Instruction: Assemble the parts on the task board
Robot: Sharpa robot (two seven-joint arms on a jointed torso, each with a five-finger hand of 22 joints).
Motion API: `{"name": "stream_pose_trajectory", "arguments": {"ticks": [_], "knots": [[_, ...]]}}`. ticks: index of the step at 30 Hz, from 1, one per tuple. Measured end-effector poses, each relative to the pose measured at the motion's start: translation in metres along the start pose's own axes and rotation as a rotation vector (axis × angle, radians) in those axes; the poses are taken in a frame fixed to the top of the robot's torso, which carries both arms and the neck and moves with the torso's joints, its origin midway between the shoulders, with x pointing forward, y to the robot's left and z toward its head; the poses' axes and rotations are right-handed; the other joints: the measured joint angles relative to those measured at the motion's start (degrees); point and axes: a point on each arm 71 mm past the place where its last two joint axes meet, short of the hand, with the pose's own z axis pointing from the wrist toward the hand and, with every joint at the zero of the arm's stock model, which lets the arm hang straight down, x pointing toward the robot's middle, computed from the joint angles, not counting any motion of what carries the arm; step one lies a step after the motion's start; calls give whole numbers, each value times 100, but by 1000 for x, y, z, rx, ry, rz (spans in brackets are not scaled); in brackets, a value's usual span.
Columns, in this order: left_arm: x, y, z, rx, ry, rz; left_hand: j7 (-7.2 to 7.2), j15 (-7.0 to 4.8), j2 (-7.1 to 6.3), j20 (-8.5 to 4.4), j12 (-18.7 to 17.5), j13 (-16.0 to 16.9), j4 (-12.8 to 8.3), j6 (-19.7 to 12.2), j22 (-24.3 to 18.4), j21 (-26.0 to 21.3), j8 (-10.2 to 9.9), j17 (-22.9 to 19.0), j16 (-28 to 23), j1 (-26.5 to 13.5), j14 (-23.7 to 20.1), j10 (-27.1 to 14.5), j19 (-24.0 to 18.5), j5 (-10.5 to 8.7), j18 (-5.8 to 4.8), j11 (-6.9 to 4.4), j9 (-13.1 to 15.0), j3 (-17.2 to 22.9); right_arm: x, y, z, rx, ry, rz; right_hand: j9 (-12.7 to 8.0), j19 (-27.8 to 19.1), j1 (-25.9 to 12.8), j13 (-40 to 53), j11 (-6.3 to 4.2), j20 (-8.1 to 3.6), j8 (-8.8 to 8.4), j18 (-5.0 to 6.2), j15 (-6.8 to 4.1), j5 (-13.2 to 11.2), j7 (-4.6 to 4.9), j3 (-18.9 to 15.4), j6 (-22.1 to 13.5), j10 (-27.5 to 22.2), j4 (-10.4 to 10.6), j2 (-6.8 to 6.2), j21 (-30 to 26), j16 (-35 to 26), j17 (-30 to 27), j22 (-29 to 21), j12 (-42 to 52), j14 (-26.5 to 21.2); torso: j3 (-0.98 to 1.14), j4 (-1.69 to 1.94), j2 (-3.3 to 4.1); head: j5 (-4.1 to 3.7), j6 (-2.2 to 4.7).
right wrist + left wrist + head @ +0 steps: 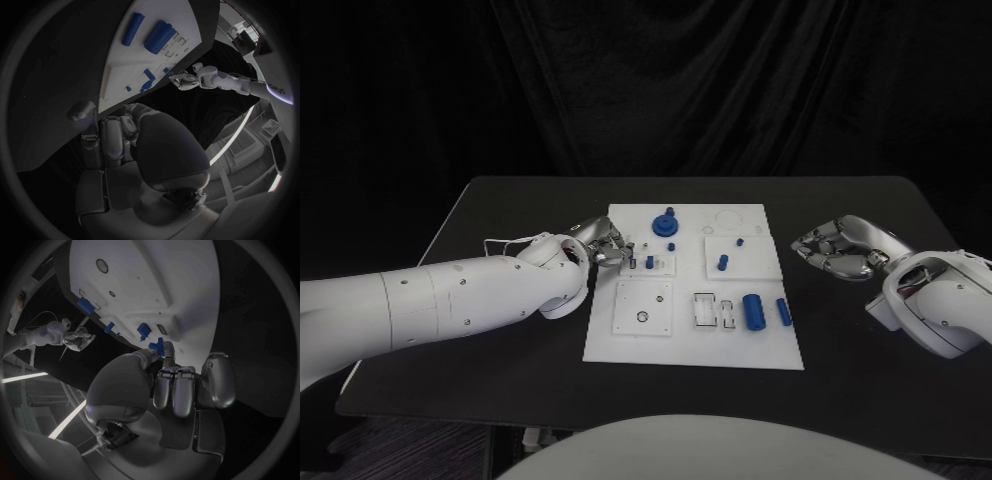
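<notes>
The white task board (625, 335) lies mid-table. In it stand a round blue part (665, 224) and small blue pegs (723, 263). A thick blue cylinder (753, 311) and a thinner one (783, 312) lie near its right edge. My left hand (603, 244) hovers at the board's left edge with its fingers curled in. Its thumb tip (150, 354) sits right beside a small blue peg (164, 347); I cannot tell if they touch. My right hand (837, 248) hangs over the black table just right of the board, fingers curled (109, 135), holding nothing.
The board (119, 65) has several vacant slots and holes, among them a round hole (640, 317) at the front left. The black table (516, 380) extends around the board on all sides. A dark curtain hangs behind it.
</notes>
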Motion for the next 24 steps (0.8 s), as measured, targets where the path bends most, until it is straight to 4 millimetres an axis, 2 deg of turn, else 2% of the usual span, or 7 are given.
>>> {"name": "stream_pose_trajectory", "arguments": {"ticks": [24], "knots": [[11, 7, -4, -4, 16, -4, 13, 0, -14, 0, 0, 0, 16, 9, 0, 1, 0, 0, 0, -15, 0, 0, 0, -2, 0, 0, 3, 15, 0, 0, 0, 0, 0, 0, 0, 0, 0, 0, 0, 0, 0, 0, 0, 0, 0, 0, 0, 0, 0, 0, 0, 0, 0, 0, 0, 0, -1, 1, -1, 14, 0]]}}
